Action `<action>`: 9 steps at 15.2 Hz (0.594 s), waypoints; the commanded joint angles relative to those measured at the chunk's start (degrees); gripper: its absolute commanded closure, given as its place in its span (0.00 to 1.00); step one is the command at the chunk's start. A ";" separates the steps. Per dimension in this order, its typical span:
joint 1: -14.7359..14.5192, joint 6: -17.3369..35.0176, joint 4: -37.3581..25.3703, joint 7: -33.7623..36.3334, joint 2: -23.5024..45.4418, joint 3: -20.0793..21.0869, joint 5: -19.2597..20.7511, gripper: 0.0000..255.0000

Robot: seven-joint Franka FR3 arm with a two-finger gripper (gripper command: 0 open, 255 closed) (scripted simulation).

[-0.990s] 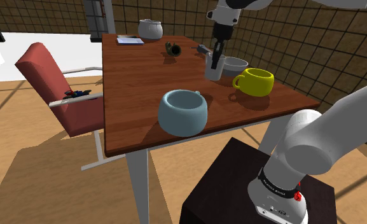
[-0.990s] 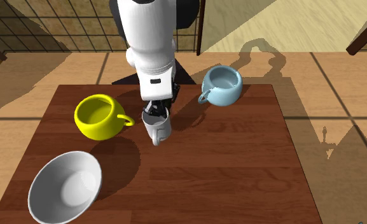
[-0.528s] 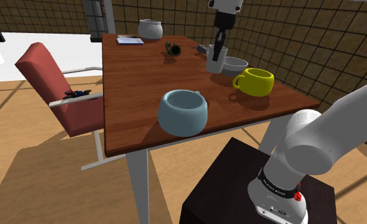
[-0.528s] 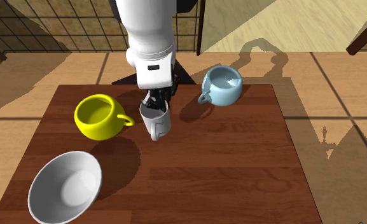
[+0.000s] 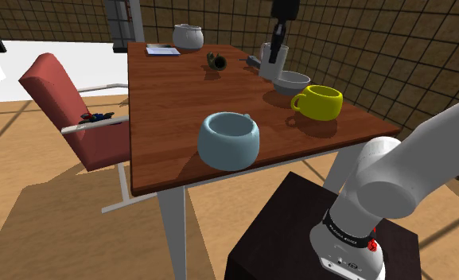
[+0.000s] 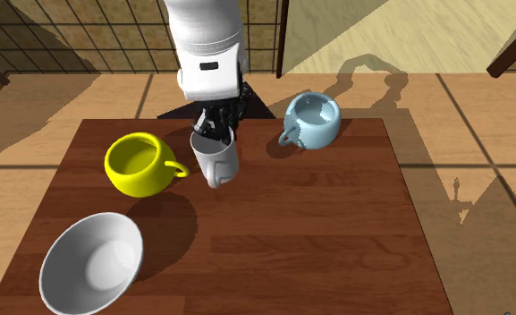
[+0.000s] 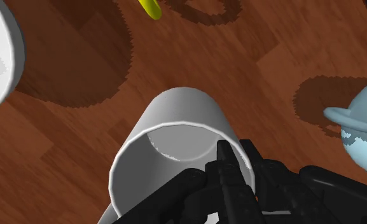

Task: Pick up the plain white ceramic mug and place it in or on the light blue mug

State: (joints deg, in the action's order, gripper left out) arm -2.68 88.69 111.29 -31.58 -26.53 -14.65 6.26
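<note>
Our claw (image 7: 229, 167) clenches the white mug (image 7: 175, 121) by its rim wall, one finger inside, so the mug hangs mouth-up, seemingly clear of the counter (image 6: 318, 242) for carrying. In the second exterior view, the light blue mug (image 6: 313, 121) stands open at two o'clock from it.

I see a yellow mug (image 5: 319, 102) on the wooden table (image 5: 172, 111), its handle toward the shoulder view's left, with a white bowl (image 5: 295, 79) just behind it. At the far end I make out a white jar (image 5: 188, 36), a flat booklet (image 5: 163, 51) and a small dark object (image 5: 215, 60). A red chair (image 5: 68, 111) stands beside the table.
</note>
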 commanded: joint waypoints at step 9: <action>-1.59 -5.15 -4.18 5.47 -0.57 4.57 -1.57 1.00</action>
State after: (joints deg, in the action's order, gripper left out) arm -3.90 83.78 106.62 -27.74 -26.46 -11.31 5.04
